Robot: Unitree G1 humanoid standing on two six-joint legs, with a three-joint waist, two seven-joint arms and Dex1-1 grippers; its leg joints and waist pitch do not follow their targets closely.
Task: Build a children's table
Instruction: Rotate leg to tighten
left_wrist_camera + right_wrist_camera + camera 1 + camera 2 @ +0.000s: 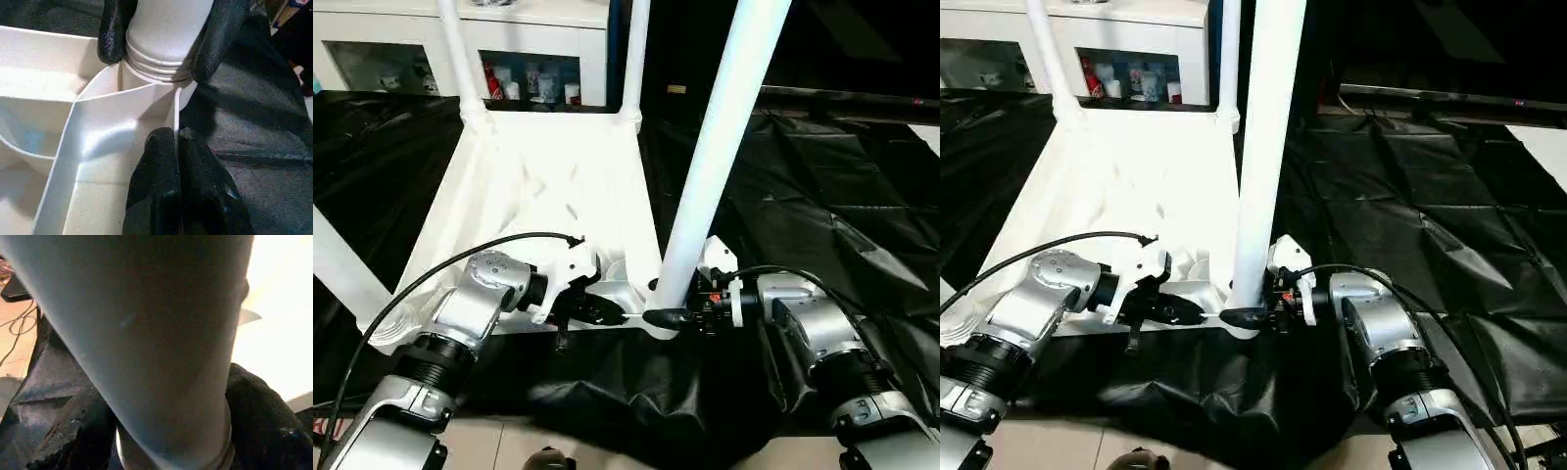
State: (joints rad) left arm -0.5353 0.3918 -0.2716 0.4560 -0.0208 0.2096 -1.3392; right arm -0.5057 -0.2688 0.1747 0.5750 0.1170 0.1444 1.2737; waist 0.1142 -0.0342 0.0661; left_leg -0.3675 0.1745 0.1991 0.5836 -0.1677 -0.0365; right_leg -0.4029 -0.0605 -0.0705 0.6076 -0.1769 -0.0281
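Nearest you is a strip of pale floor, then the crumpled black plastic sheet that covers the ground out to the far wall. You have two hands at work. The left hand is pinched shut on the near rim wall of the upturned white tabletop, close to its near right corner. The right hand grips the base of one leg at that corner socket, its black fingers on either side of the tube. Count four legs: this one, one at the near left corner, two upright at the far corners. Beyond stands one white glass-door cabinet.
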